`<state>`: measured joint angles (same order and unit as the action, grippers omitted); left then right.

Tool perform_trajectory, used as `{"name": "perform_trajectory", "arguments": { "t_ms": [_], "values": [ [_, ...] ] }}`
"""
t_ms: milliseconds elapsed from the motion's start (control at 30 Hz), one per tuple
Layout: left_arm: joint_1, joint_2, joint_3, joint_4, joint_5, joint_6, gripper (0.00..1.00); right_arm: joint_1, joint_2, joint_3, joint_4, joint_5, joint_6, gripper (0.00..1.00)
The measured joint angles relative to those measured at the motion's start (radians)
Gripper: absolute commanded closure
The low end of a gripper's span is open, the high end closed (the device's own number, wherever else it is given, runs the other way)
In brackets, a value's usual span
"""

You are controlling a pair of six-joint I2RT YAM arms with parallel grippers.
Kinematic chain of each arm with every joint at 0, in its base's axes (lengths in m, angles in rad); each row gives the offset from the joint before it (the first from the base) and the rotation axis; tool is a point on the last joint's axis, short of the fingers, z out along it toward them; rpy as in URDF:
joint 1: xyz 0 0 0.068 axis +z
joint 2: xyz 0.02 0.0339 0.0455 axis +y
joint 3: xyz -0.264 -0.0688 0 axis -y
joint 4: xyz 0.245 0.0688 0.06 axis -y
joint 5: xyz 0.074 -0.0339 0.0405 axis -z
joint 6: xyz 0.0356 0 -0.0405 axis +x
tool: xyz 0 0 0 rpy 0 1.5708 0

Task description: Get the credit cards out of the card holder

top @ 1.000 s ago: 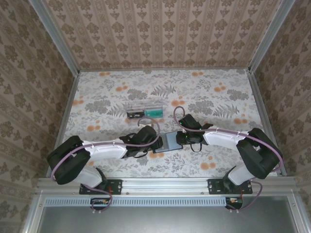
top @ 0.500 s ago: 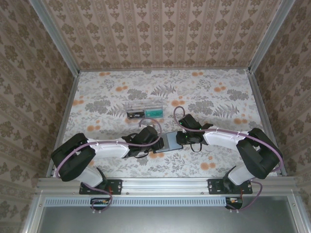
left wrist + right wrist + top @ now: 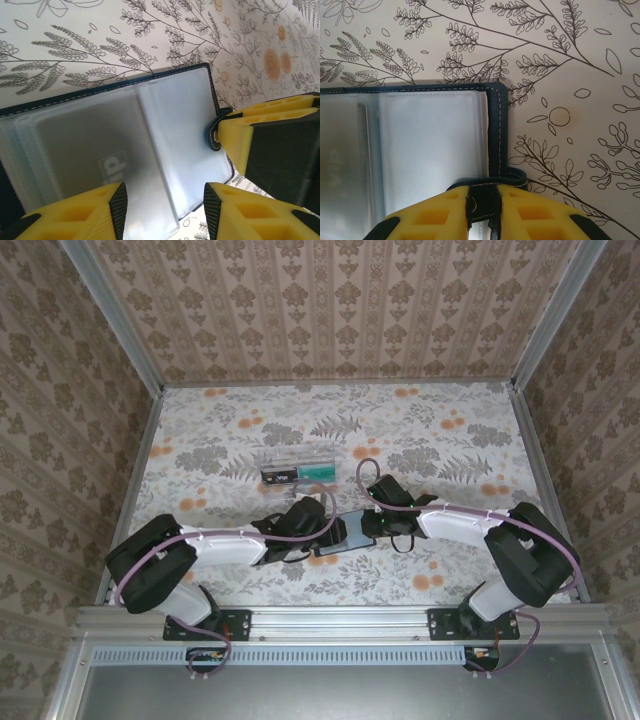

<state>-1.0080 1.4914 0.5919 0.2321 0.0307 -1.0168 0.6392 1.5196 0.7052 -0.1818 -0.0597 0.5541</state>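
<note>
Card holder (image 3: 338,535) lies open at centre of bench (image 3: 250,430) near edge, long axis left-right, claw to claw. Right claw (image 3: 481,212) clenched on its tab (image 3: 512,175). Left claw (image 3: 164,205) released, straddling sleeved card (image 3: 85,145); nearer arm.

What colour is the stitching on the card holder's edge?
White, along the card holder; right wrist view.

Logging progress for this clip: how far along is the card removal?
Done: card holder lies open, right gripper clamped on its tab. In hand: left gripper, jaws apart, over the clear sleeves. Left: a card sits inside a sleeve, not yet pulled.
</note>
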Motion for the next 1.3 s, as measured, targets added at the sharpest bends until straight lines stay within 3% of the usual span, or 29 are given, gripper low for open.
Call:
{"name": "perform_trajectory", "arguments": {
  "t_ms": [367,1300],
  "values": [
    [0.000,-0.029,0.001,-0.093,-0.062,-0.012,0.50,0.000,-0.064,-0.003,-0.053,0.031,0.003,0.67],
    [0.000,0.013,0.001,-0.053,-0.023,-0.004,0.48,-0.001,-0.043,-0.043,-0.045,0.049,0.023,0.67]
  ]
}}
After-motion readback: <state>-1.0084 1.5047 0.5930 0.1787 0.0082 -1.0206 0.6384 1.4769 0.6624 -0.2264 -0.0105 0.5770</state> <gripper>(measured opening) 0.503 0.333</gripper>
